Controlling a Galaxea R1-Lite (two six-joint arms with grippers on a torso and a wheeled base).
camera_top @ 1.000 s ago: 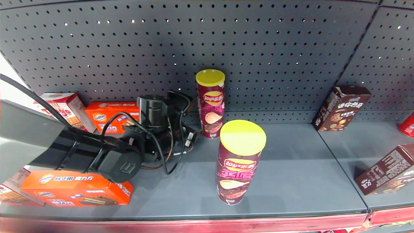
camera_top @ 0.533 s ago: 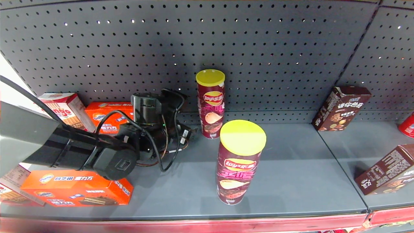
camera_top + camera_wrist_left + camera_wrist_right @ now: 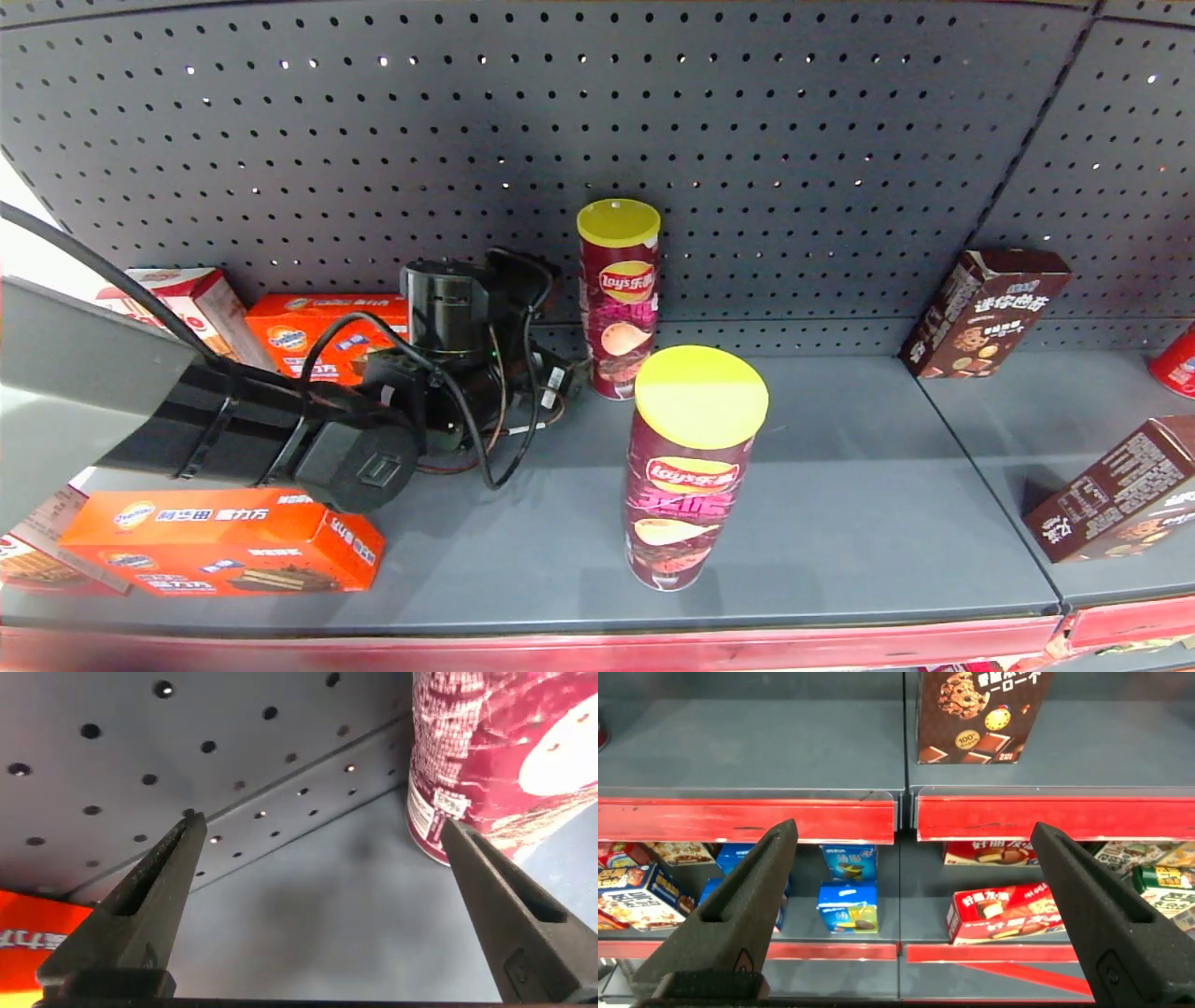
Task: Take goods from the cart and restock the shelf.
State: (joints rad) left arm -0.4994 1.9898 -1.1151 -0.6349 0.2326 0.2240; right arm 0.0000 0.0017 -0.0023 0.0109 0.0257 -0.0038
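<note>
Two maroon chip cans with yellow lids stand upright on the grey shelf (image 3: 840, 504). The front can (image 3: 691, 467) is near the shelf's edge and the rear can (image 3: 618, 299) is by the pegboard back wall. My left gripper (image 3: 563, 378) lies low on the shelf just left of the rear can. In the left wrist view it (image 3: 320, 821) is open with nothing between its fingers, and the rear can (image 3: 505, 756) stands right at one fingertip (image 3: 458, 845). My right gripper (image 3: 915, 826) hangs open and holds nothing, in front of lower shelf levels.
Orange boxes (image 3: 219, 541) (image 3: 322, 336) and red-and-white boxes (image 3: 182, 308) lie behind and in front of my arm. Brown cookie boxes (image 3: 990, 313) (image 3: 1111, 490) and a red can (image 3: 1178, 364) sit on the right. In the right wrist view, red price rails (image 3: 747, 819) front stocked lower shelves.
My left arm drew back to the left, then swung right again. The rear can now stands slightly farther right than before. The front can has not moved.
</note>
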